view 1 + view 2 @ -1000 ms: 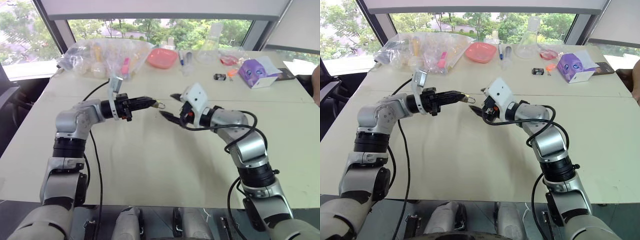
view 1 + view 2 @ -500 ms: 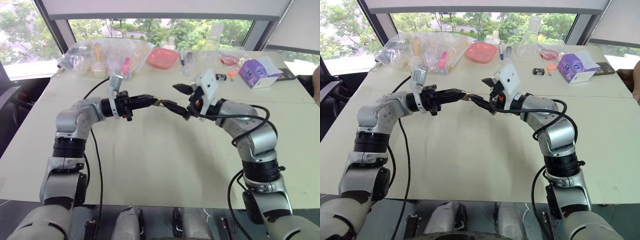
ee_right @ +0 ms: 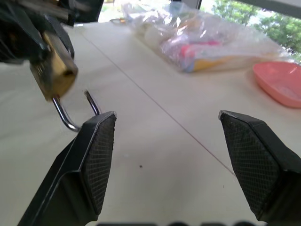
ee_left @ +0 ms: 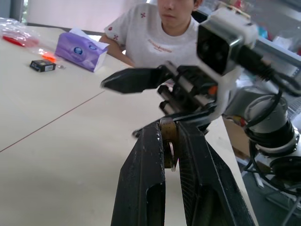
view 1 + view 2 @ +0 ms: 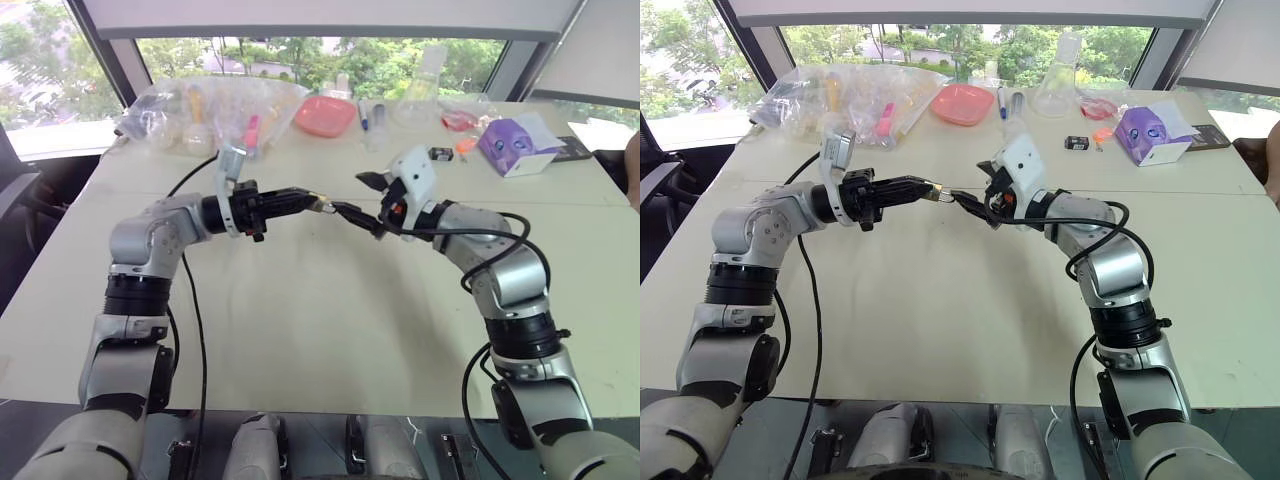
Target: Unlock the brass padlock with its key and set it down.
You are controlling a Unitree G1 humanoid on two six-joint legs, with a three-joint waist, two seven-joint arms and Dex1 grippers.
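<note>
From the left eye view we see our left gripper clenched on the small dull yellow-brass padlock with a thin silvery shackle, which sits at the very tips of its two black fingers, raised above the wide cream-white table. Our right gripper faces it from the opposite side with its jaws spread and nothing between them; its lower finger reaches just beside the padlock, the upper one stands off. Beyond both grippers, at the far edge of the table, lie a clear plastic bag of mixed items, a shallow pink plastic dish and a purple cardboard box, all well apart from the padlock.

The right eye view shows the same meeting: the padlock pinched at our left fingertips, our right gripper open just past it.

In the left wrist view our two black fingers are squeezed close together with the brass body wedged between them near the tips, a silvery part showing below it. Right behind the padlock stands our right gripper with one finger stretched out sideways. A person in a white T-shirt sits beyond the table.

In the right wrist view our textured pads stand wide apart, released. The padlock hangs at the left fingertips, just beside one pad, shackle curving toward it; we cannot tell whether they touch.
</note>
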